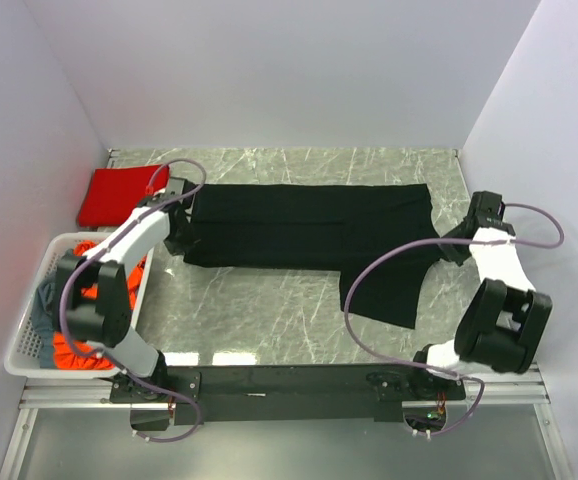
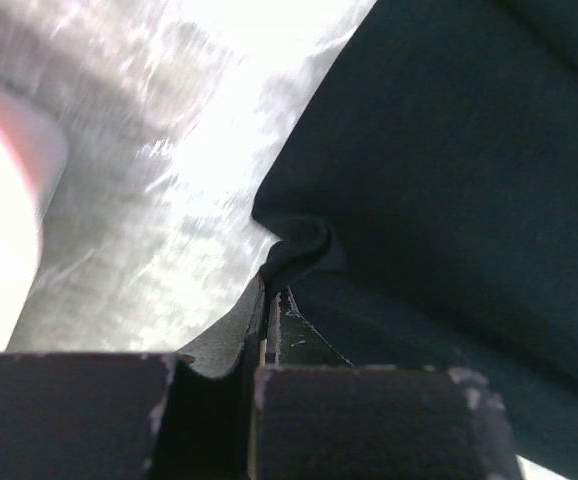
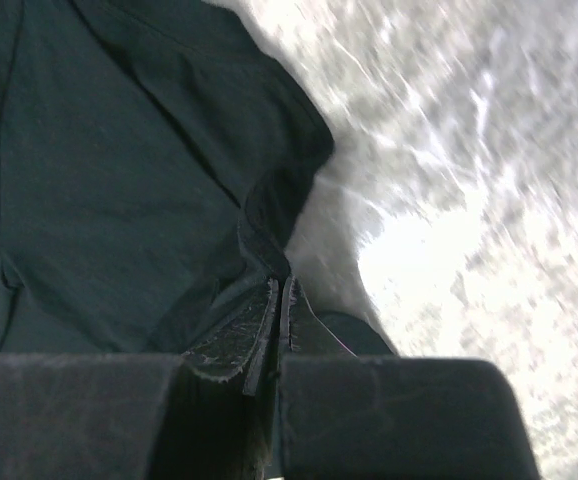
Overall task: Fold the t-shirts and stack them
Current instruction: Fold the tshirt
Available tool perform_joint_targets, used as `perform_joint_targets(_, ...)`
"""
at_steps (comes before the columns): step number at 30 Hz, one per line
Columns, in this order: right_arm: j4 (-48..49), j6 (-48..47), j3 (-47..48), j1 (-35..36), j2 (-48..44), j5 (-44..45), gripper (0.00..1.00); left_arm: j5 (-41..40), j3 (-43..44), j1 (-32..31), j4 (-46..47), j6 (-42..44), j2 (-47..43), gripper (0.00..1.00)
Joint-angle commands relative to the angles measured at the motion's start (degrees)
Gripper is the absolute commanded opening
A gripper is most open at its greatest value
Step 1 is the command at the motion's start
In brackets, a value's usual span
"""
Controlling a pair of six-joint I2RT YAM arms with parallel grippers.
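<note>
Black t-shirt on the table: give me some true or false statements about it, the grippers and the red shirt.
1. The large black cloth t-shirt lies spread on the grey marbled table. True.
2. The left gripper hangs open above it. False: it is shut on the shirt's edge.
3. The right gripper is shut on the black cloth. True.
4. The bright red folded shirt lies inside the white perforated plastic basket. False: it lies on the table beyond the basket.

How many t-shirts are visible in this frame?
4. A black t-shirt laid out across the table; a red t-shirt folded at the far left corner; an orange-red t-shirt and a grey-blue t-shirt crumpled in the white basket at left. More may be hidden in it.
</note>
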Motion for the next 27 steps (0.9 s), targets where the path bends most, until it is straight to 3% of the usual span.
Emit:
perform_joint_targets(1, 1.7, -1.6, 5.1, -0.2, 4.0, 1.3, 0.00, -3.2, 4.7, 0.5, -0.5, 2.3, 3.6, 0.01)
perform_joint_targets(11, 1.8, -1.7, 15.4, 1.7, 13.4, 0.3, 0.00, -6.6, 12.3, 1.1, 0.3, 2.9, 13.1, 0.01)
perform_joint_targets(27, 4.7, -1.1, 17.7, 1.8, 21.4, 2.9, 0.00, -6.7, 17.0, 4.2, 2.9, 1.6, 20.9, 0.01)
